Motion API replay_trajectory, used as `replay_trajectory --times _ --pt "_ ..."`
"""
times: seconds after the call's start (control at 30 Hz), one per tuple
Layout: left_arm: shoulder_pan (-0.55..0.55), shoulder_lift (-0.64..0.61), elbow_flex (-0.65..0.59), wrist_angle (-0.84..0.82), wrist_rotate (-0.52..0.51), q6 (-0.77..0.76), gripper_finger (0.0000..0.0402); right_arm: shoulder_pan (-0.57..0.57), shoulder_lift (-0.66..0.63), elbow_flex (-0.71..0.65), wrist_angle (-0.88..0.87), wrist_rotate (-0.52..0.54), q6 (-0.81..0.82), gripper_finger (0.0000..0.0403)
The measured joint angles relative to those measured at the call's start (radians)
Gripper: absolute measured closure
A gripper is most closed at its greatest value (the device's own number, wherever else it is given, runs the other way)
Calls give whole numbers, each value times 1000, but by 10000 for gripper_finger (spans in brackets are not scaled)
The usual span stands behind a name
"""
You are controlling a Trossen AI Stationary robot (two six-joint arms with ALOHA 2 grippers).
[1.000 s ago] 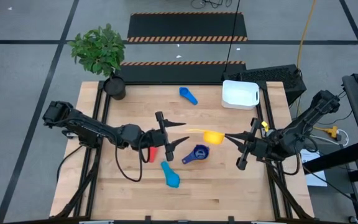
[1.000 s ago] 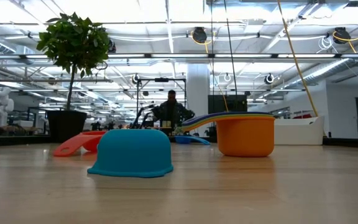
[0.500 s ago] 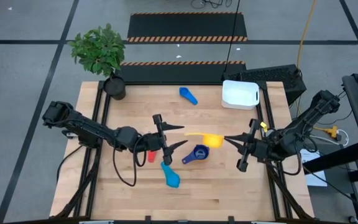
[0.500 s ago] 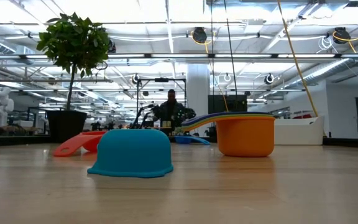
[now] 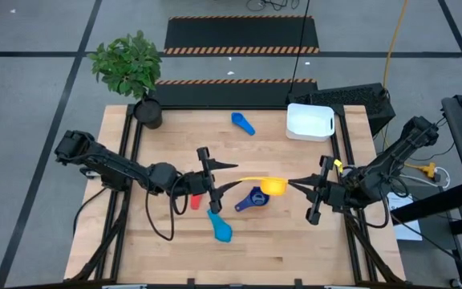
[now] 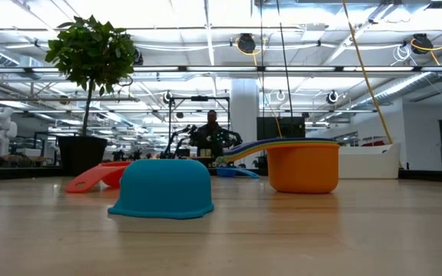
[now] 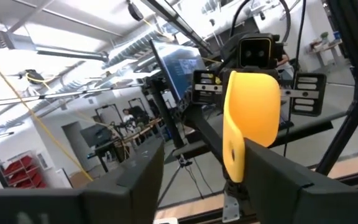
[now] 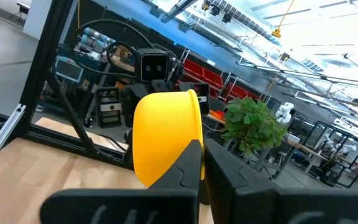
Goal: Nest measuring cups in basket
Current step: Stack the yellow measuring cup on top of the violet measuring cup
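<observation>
One white basket (image 5: 310, 121), no cups inside.

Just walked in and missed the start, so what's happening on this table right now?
The two arms meet mid-table over a yellow measuring cup. The right gripper is shut on the cup's bowl rim, while the left gripper has its fingers around the cup's handle. Other cups lie on the wood: a navy one on top of a nested stack, a light blue one, a red one and a mid blue one. The white basket at the far right corner holds nothing yet.
</observation>
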Motion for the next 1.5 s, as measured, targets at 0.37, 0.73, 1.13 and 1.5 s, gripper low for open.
replay_trajectory --times 0.37,0.73,1.13,1.5 --pt "7 0 0 -37 3 7 324 0 0 0 0 0 -3 403" --pt "47 -1 0 -53 134 -69 392 -30 0 -20 -1 -52 -2 403" --pt "47 -1 2 -107 119 -12 396 -37 0 -21 2 -16 -18 364" --pt "-94 1 1 -260 -83 134 396 59 -3 -21 0 445 12 264"
